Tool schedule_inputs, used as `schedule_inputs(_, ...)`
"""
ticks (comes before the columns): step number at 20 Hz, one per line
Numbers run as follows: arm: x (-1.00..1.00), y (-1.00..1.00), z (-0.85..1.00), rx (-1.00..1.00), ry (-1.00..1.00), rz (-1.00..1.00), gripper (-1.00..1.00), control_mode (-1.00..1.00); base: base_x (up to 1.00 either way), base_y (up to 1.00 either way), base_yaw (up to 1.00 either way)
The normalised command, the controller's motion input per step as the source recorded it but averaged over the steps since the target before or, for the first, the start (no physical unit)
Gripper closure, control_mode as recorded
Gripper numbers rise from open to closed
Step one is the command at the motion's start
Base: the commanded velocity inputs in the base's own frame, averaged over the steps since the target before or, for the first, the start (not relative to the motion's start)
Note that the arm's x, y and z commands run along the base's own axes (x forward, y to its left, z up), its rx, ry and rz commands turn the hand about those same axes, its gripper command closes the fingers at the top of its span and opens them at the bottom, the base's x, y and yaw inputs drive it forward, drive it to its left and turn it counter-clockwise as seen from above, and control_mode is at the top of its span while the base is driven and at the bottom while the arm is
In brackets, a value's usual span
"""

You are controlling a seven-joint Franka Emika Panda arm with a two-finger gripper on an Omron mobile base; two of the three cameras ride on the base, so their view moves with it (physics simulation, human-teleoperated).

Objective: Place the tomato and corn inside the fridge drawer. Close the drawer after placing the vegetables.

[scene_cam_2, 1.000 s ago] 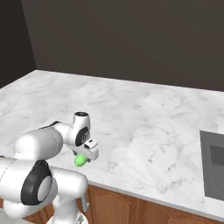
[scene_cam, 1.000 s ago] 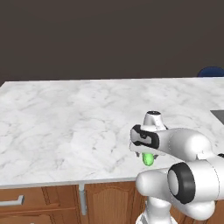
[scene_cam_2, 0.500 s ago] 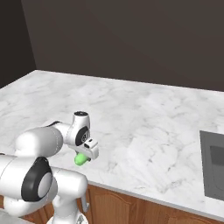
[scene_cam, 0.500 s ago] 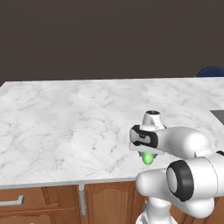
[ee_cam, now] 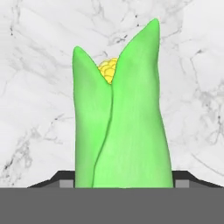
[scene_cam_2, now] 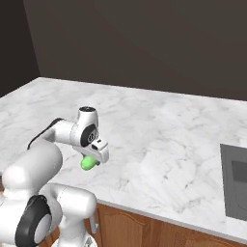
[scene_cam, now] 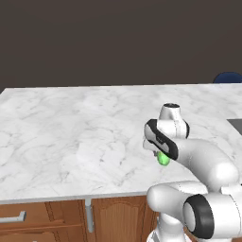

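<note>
Above the near edge of the white marbled surface [scene_cam: 71, 142], the tool [scene_cam_2: 89, 161] pinches the green-husked, yellow-kernelled corn [ee_cam: 120, 131], apparently mid-carry; next it must reach the fridge drawer.

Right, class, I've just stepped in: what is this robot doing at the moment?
The robot's gripper holds an ear of corn, green husk with yellow kernels peeking out at the tip, above a white marble counter. In the base views the corn hangs near the counter's front edge, over wooden cabinets. A dark sink lies at the counter's right.
</note>
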Motion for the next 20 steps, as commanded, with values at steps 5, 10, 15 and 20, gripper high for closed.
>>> schedule_inputs(5, -0.53, -0.18, 0.99, 0.00, -0.12, 0.00, 1.00, -1.00, 0.00, 0.00, 0.00)
schedule_inputs(10, -0.60, -0.02, 0.78, 0.00, -0.14, 0.00, 1.00, -1.00, 0.00, 0.00, 0.00)
schedule_inputs(15, -0.33, 0.00, 0.27, 0.00, -0.04, 0.00, 1.00, -1.00, 0.00, 0.00, 0.00)
schedule_inputs(20, -0.07, 0.00, 0.00, -0.01, 0.00, 0.00, 1.00, -1.00, 0.00, 0.00, 0.00)
